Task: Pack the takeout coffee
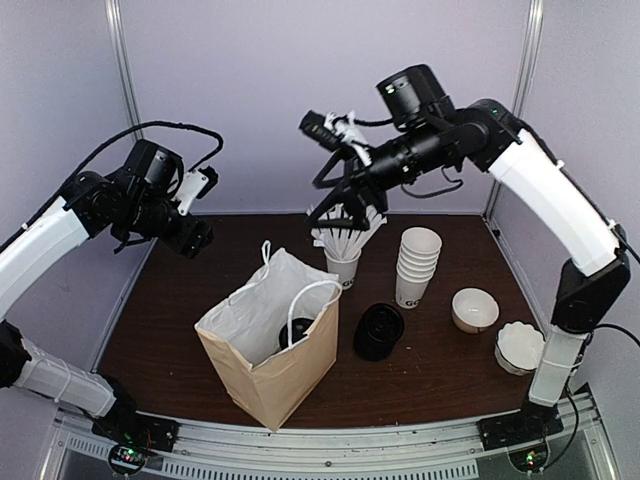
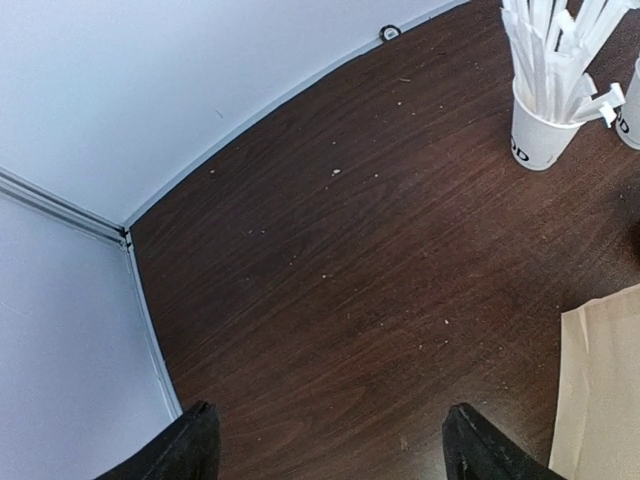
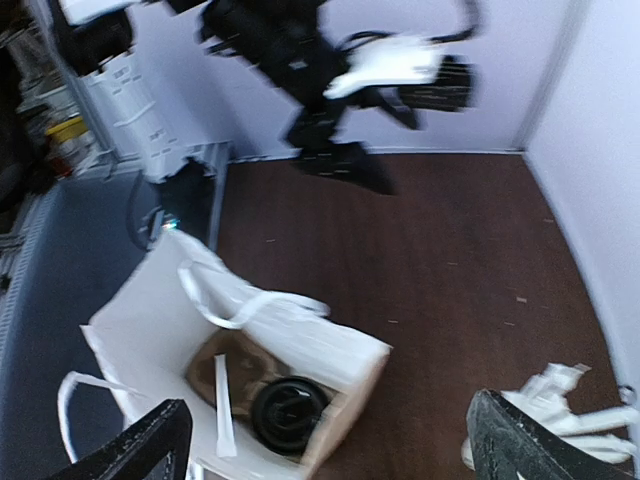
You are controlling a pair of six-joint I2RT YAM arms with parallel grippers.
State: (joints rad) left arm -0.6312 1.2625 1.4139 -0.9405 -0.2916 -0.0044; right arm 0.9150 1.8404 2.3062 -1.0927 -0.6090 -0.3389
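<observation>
- The dark wooden surface (image 1: 170, 330) carries a brown paper bag (image 1: 285, 375), which stands open near its front edge.
- The right arm (image 1: 545, 185) hangs raised behind the bag, above a cup of sticks (image 1: 343, 262), its jaws wide apart and empty.
- The left arm (image 1: 40, 245) hovers over bare wood left of the bag, its jaws also apart.
- The coffee cup (image 3: 290, 412) sits inside the bag, black lid up, with a white stick (image 3: 222, 405) beside it.
- The packing looks done; any retreat should rise clear of the white handles (image 1: 310, 300) so the bag stays upright.
</observation>
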